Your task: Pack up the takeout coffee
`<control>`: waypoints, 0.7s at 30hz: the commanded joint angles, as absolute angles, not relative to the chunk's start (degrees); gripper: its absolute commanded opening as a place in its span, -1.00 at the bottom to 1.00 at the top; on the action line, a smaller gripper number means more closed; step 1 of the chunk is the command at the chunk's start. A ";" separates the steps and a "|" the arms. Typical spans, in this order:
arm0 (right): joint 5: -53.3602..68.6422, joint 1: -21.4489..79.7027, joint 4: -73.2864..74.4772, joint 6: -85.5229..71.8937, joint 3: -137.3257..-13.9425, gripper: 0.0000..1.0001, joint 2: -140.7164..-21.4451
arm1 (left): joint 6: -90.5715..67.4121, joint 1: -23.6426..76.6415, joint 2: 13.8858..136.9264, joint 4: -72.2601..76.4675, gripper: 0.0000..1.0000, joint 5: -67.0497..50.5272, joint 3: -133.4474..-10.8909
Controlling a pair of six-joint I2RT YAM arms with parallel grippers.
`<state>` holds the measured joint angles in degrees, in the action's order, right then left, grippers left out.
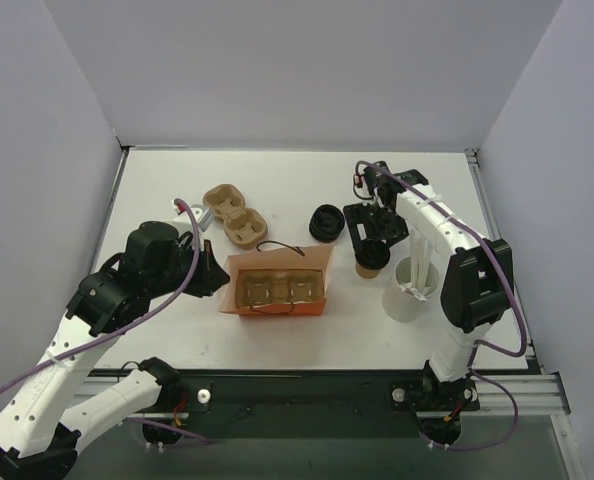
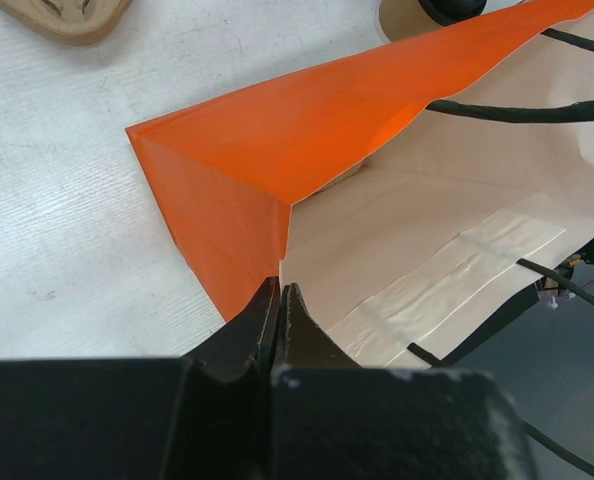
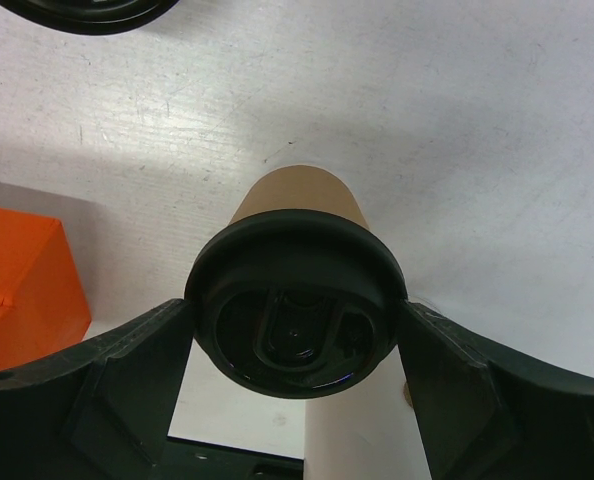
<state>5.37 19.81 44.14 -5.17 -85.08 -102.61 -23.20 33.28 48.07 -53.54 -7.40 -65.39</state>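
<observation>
takeout coffee (image 3: 297, 285) upright between right gripper's (image 3: 297, 312) jaws

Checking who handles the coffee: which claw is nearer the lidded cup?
Right. The right claw straddles the lidded cup, a finger either side of its lid. The left claw pinches the orange bag's edge, across the bag from it.

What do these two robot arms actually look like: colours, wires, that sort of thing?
The left arm and the right arm look alike: smooth white shells linked by chunky black joint housings. A thin purple cable loops loosely along the outside of each arm. Each arm ends in matte black jaws with narrow, pointed tips. No lettering or markings are readable.
</observation>
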 commanded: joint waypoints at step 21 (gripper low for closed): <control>3.16 19.69 45.44 -6.42 -82.09 0.73 -97.21 | -22.67 33.13 47.81 -51.42 -1.00 -6.94 -67.41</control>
<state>3.90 19.81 43.94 -6.20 -83.57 -99.88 -22.68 33.28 48.14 -53.56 -7.33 -65.49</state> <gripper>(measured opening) 0.866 0.022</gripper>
